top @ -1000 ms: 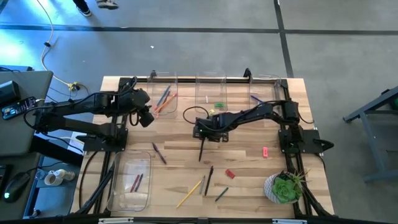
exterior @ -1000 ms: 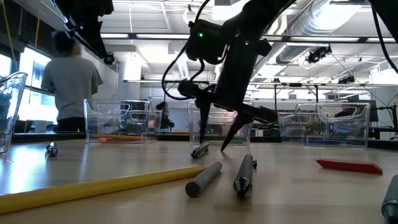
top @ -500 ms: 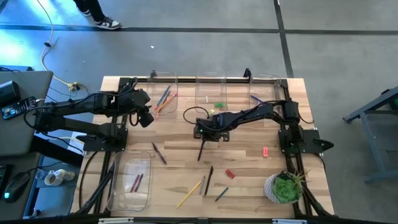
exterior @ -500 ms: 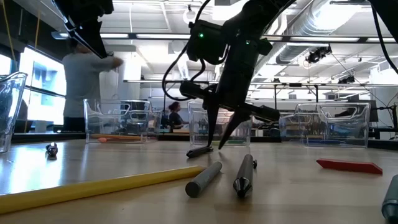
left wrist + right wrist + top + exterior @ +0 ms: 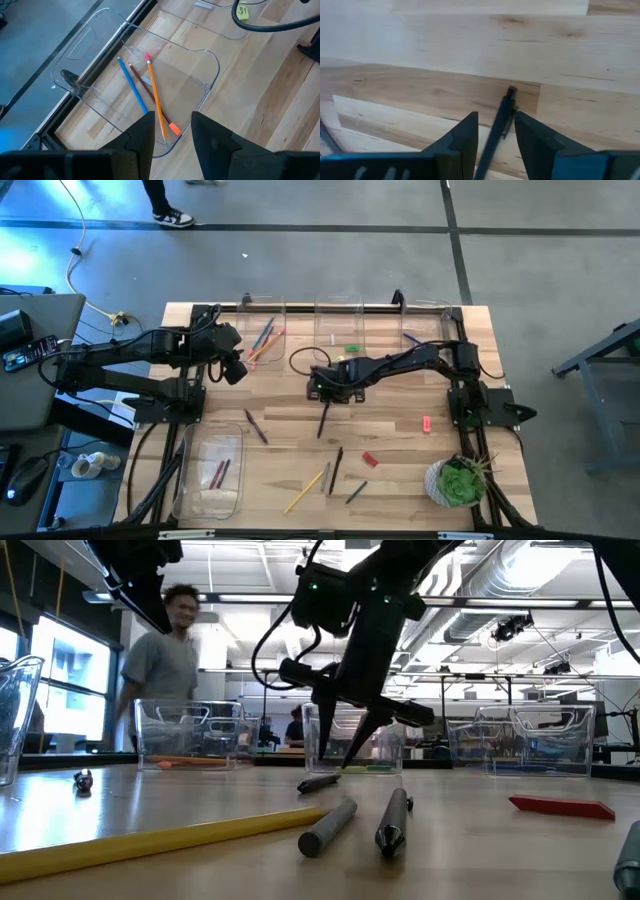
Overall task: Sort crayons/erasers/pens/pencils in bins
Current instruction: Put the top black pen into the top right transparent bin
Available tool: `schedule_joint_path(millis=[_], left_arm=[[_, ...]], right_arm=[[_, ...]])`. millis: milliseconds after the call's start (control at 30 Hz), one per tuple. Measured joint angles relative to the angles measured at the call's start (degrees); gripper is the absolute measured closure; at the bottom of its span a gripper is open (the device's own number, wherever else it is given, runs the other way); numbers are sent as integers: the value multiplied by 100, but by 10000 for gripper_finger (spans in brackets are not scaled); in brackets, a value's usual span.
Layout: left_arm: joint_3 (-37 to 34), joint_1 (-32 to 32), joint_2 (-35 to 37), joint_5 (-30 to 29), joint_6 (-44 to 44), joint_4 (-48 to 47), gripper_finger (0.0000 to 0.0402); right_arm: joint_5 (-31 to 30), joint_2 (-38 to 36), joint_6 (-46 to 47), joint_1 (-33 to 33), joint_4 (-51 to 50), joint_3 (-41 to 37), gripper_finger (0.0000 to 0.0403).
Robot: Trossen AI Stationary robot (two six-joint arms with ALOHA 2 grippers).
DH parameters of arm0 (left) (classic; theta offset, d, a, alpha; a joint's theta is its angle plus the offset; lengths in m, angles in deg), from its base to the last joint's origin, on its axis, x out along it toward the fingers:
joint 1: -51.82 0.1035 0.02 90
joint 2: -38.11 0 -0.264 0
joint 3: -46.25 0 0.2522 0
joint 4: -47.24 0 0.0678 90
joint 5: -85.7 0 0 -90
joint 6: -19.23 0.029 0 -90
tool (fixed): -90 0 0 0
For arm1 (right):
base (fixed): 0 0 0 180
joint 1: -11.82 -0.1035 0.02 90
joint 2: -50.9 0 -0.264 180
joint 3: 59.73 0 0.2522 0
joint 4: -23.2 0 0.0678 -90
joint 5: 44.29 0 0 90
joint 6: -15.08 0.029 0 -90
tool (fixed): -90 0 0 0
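High view: right gripper [image 5: 325, 392] is hanging over a black pen [image 5: 323, 420] mid-table. Low view: pen [image 5: 318, 782] is lying on the table [image 5: 200, 802], one end under the fingertips. Right wrist view: fingers [image 5: 462, 137] are straddling it, parted, not gripping. Left gripper [image 5: 171, 131], parted and empty, is hovering over the pencil bin [image 5: 210, 65].

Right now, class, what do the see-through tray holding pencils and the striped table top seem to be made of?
The clear rounded tray looks like hard glossy plastic: the bench shows through it and its rim catches highlights. The table top looks like pale wood planks joined side by side, with grain lines, a small knot and a smooth, perhaps sealed, finish.
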Motion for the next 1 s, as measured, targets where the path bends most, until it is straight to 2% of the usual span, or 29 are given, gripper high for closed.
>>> schedule_joint_path(millis=[333, 567, 667, 900, 1000], left_arm=[[0, 0, 0, 0, 0, 0, 287], [0, 0, 0, 0, 0, 0, 287], [0, 0, 0, 0, 0, 0, 287], [0, 0, 0, 0, 74, 0, 287], [0, 0, -2, 2, 174, 0, 287]], right_arm=[[169, 245, 218, 7, 168, 7, 277], [218, 267, 241, 21, -140, 35, 281], [220, 267, 221, 22, -236, 37, 299], [306, 262, 61, 24, -292, 33, 375], [328, 260, 14, 24, -253, 30, 387]])
